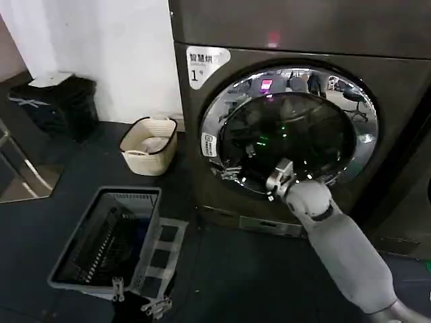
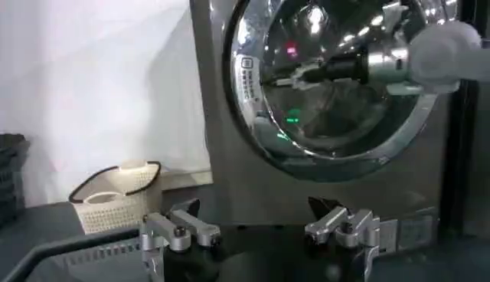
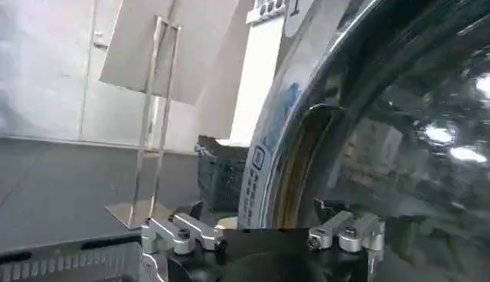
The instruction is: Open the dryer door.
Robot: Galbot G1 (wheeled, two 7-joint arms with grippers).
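Note:
The dryer point(image 1: 222, 168) is a dark grey front-loader with a white sticker marked "1". Its round dryer door point(image 1: 289, 128) has a chrome ring and dark glass and looks flat against the machine's front. My right gripper point(image 1: 277, 178) is at the door's lower left rim. In the right wrist view this gripper point(image 3: 259, 222) is open, and the chrome rim point(image 3: 264, 165) with a recess stands between its fingers. The left wrist view shows the door point(image 2: 337, 115) and the right gripper point(image 2: 282, 79) on it. My left gripper point(image 2: 256, 211) is open and empty, low over the floor point(image 1: 138, 299).
A grey laundry basket point(image 1: 108, 239) lies on the floor left of the dryer, beside my left gripper. A cream basket point(image 1: 148, 145) stands by the wall. A black bin point(image 1: 54, 104) is at the far left.

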